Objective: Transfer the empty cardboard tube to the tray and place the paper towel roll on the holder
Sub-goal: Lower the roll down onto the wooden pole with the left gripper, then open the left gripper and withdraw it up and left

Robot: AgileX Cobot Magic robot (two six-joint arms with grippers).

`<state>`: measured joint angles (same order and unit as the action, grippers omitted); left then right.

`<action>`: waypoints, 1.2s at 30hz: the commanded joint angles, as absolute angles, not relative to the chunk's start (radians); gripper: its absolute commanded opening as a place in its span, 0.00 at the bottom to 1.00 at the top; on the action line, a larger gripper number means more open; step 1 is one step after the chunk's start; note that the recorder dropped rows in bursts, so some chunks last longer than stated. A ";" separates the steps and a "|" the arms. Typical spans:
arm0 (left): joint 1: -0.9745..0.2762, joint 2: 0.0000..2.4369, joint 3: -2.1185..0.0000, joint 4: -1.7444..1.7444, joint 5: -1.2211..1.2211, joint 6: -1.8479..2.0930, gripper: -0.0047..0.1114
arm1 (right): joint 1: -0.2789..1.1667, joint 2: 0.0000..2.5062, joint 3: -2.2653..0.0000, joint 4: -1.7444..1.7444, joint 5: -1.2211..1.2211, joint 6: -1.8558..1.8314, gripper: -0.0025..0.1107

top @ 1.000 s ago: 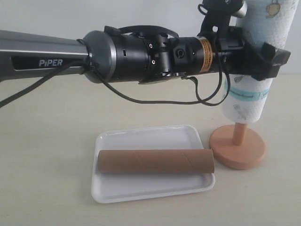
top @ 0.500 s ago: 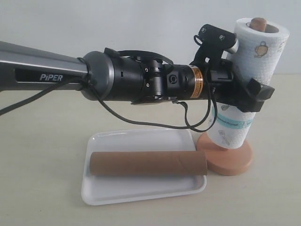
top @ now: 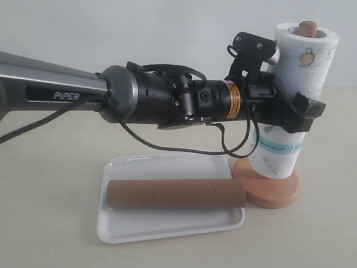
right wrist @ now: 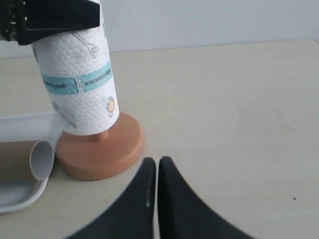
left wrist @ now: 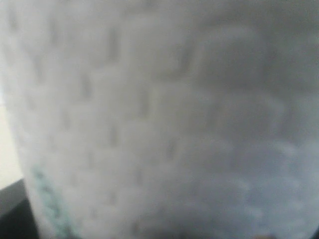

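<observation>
On the counter [top: 50, 184], near side: tray [top: 111, 231] with the tube [top: 175, 194] lying flat inside it, lengthwise, one end out over the rim next to the holder [top: 273, 192]. First half of the task reads as done.

Just beside the tray, holder upright. Roll [top: 298, 67] is threaded over the rod [top: 307, 27]; the rounded rod tip pokes out of the core at the top. Roll roughly upright, perhaps a slight lean.

Left gripper [top: 295, 114] reaches in from the side at mid-height of the roll, jaws clamped on the paper, one finger across the front and the other hidden behind. Left wrist view is mostly blurred embossed white paper at very close range, which fits a tight hold.

Right wrist view: a short bare stretch of rod shows between the roll's lower edge and the base [right wrist: 99, 152]. So the roll is not seated; it hangs in the grip, clear of the disc.

Right gripper [right wrist: 156, 162] well above the counter, away from the base, jaws pressed together and holding nothing.

Judgement: nearly finished. Left to do: lower the roll the last bit to the base, let go, back the arm away without dragging the roll or tipping the holder.
</observation>
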<state>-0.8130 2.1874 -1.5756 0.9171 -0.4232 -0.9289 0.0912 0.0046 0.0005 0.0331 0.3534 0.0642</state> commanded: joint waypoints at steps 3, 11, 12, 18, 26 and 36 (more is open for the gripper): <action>-0.816 2.237 -1.575 0.894 -0.557 -0.851 0.38 | 0.090 0.000 0.000 0.032 0.343 0.068 0.03; -0.811 2.239 -1.575 0.870 -0.561 -0.848 0.74 | 0.090 0.000 0.000 0.032 0.343 0.068 0.03; -0.811 2.236 -1.575 0.870 -0.561 -0.852 0.76 | 0.090 0.000 0.000 0.032 0.343 0.068 0.03; -0.811 2.206 -1.575 0.870 -0.501 -0.855 0.87 | 0.090 0.000 0.000 0.032 0.343 0.068 0.03; -0.811 2.137 -1.575 0.873 -0.454 -0.858 0.88 | 0.090 0.000 0.000 0.032 0.343 0.068 0.03; -0.811 1.997 -1.575 0.879 -0.436 -0.851 0.88 | 0.090 0.000 0.000 0.032 0.341 0.068 0.03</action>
